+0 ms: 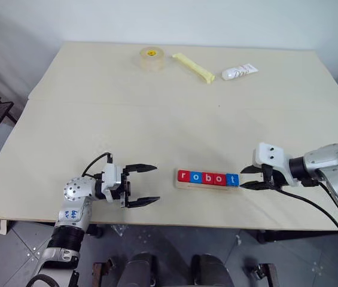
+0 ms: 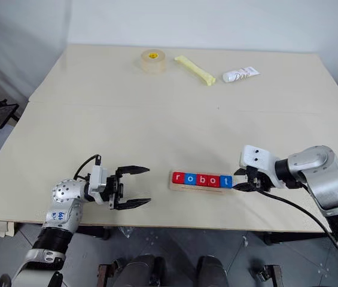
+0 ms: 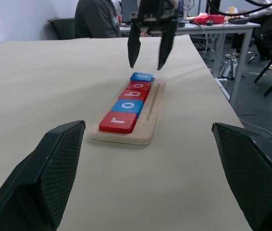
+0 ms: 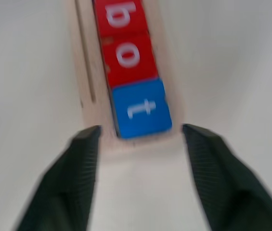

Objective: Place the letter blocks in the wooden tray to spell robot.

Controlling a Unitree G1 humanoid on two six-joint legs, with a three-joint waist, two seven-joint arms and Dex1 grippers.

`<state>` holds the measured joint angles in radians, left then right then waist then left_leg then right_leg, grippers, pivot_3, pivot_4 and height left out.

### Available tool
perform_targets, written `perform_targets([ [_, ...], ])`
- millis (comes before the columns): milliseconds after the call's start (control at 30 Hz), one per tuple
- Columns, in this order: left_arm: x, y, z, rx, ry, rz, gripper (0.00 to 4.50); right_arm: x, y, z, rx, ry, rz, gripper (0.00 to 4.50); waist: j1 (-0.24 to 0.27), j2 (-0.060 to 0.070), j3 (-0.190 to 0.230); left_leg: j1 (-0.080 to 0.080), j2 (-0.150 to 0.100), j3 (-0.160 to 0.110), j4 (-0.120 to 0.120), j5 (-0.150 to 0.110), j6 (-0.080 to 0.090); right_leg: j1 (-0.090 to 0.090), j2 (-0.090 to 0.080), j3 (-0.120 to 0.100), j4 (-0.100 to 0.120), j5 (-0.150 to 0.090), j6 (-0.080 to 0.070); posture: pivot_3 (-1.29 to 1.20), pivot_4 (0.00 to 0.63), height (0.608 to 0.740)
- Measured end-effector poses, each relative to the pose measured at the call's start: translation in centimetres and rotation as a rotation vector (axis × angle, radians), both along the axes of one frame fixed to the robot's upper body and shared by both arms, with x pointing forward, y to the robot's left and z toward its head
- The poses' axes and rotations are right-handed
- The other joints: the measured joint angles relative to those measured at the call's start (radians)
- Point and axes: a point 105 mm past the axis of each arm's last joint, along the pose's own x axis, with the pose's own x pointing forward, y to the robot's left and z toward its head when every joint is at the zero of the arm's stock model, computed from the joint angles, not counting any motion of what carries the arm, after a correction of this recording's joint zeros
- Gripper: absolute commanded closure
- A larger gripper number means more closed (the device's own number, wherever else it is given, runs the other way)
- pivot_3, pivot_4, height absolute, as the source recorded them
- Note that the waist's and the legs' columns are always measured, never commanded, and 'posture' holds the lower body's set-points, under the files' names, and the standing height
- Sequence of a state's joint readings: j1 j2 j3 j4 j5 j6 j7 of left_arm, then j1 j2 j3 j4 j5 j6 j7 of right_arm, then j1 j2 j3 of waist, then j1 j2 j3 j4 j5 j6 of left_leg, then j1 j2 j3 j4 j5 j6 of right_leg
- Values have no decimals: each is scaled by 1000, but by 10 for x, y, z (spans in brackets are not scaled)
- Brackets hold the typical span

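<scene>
With all five letter blocks spelling "robot" in the wooden tray, the task looks complete; right claw gapes empty just beyond the "t" block, left claw wide, apart.

We count five letter blocks: three red, two blue. One wooden tray under them. One tape roll at far side of surface. One yellow stick. One white tube. Two grippers: left gripper, right gripper, two black fingers each, four fingers total. One person's back seen in left wrist view.
</scene>
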<state>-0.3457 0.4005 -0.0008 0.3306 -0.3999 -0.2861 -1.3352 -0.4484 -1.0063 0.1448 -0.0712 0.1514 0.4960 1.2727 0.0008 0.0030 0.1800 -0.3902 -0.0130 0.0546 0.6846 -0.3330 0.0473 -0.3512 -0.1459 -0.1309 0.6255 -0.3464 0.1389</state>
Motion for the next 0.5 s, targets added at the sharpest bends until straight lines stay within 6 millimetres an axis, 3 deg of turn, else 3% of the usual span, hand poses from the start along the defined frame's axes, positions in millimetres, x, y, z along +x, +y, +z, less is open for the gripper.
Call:
perform_targets([
  [133,0,0,0,0,0,-1,0,2,-1,-1,-6,-12,4,4396,0,0,0,0,0,0,0,0,0,0,0,0,0,0,0,0,150,740],
  [500,-1,0,0,0,1,4,0,8,16,-3,24,-28,43,4479,0,0,0,0,0,-1,0,0,0,0,0,0,0,0,0,0,150,740],
])
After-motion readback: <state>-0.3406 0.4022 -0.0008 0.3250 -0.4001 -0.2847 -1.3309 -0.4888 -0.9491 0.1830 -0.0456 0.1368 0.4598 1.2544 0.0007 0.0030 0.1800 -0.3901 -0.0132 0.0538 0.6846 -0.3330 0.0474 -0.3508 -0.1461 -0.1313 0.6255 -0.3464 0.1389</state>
